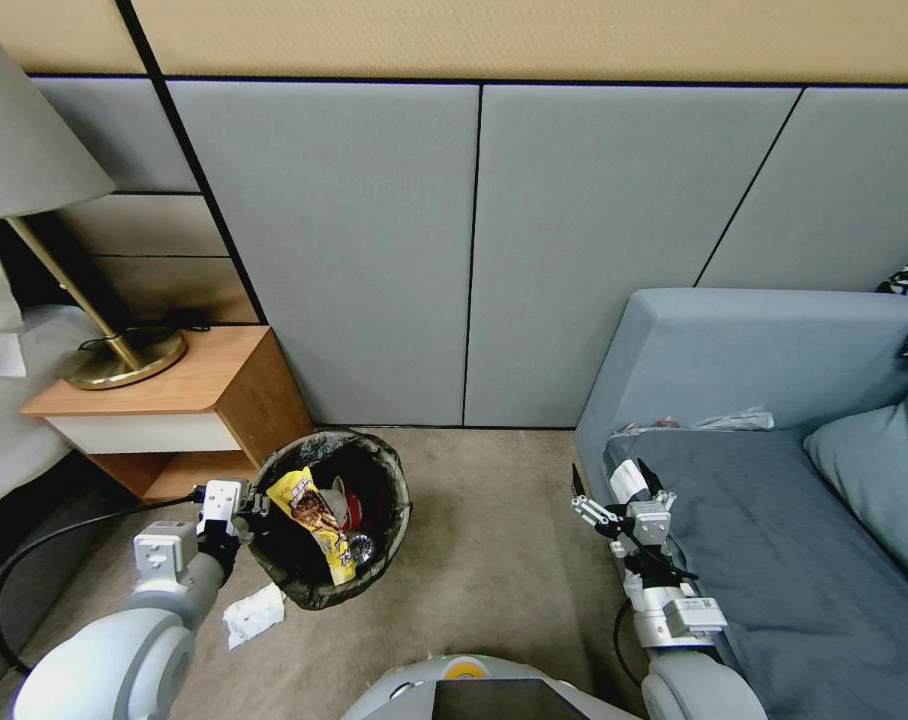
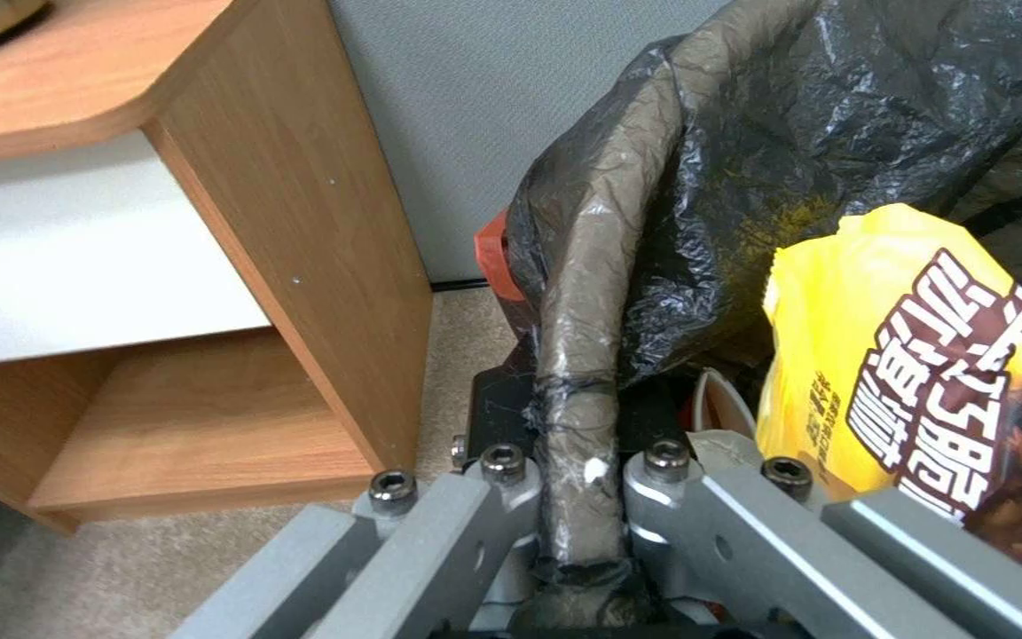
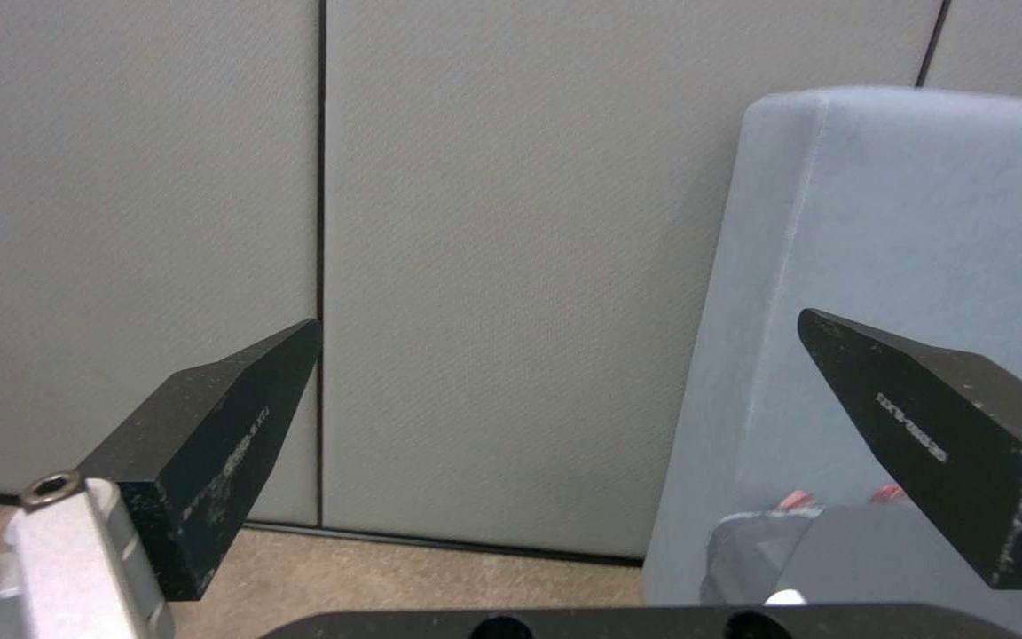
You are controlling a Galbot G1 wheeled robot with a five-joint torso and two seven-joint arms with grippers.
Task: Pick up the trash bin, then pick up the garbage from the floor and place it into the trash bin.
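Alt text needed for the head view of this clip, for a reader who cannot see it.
The left gripper is shut on the rim of the trash bin, which holds a yellow snack wrapper. A crumpled white tissue lies on the carpet beside it. The right gripper hangs open and empty at the sofa edge.

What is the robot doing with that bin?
The left gripper is shut on the rim of the trash bin, pinching the black bag folded over it, beside the wooden nightstand. A yellow snack wrapper and other litter already lie inside. A crumpled white tissue is on the carpet next to the bin. The right gripper hangs open and empty by the sofa.
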